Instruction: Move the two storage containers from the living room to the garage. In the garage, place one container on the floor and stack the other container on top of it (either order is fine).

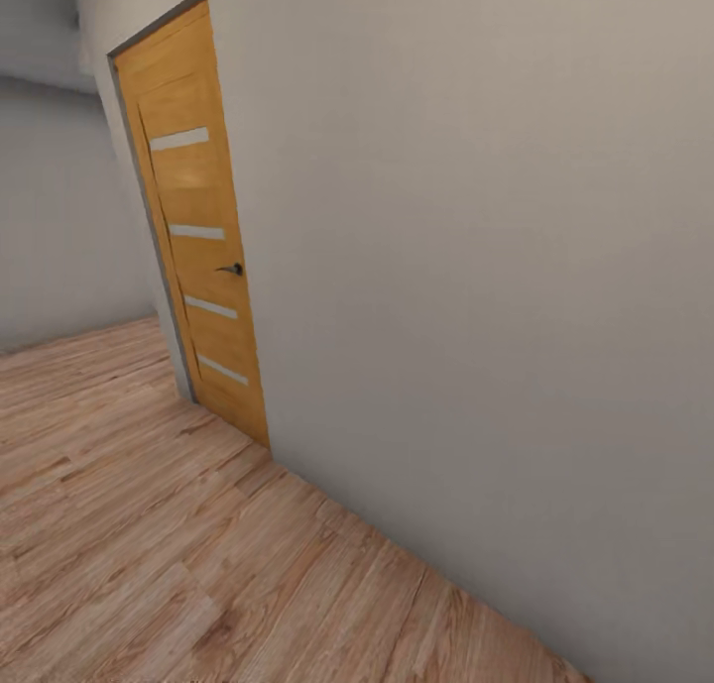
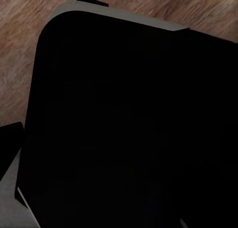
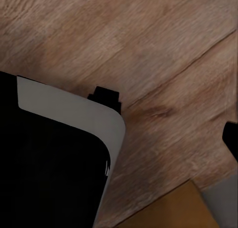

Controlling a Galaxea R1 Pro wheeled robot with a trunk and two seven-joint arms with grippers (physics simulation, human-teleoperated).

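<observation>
The two storage containers are out of view, and so are the living room and the garage. The head view faces a plain grey wall (image 1: 476, 267) with a shut orange wooden door (image 1: 203, 257) over a light wood plank floor (image 1: 129, 524). In the left wrist view the robot's black base (image 2: 129, 128) lies over the planks. A dark tip (image 2: 10, 138) sits at that frame's edge. The right wrist view has the base's grey-rimmed corner (image 3: 74, 123) and another dark tip (image 3: 231, 138). Neither tip reveals how the jaws stand.
The wall runs diagonally from the door toward the near right, close to the robot. The door has a dark lever handle (image 1: 231, 269) and pale glass strips. Open plank floor stretches left toward a far grey wall (image 1: 59, 227). An orange-brown surface (image 3: 173, 208) meets the floor in the right wrist view.
</observation>
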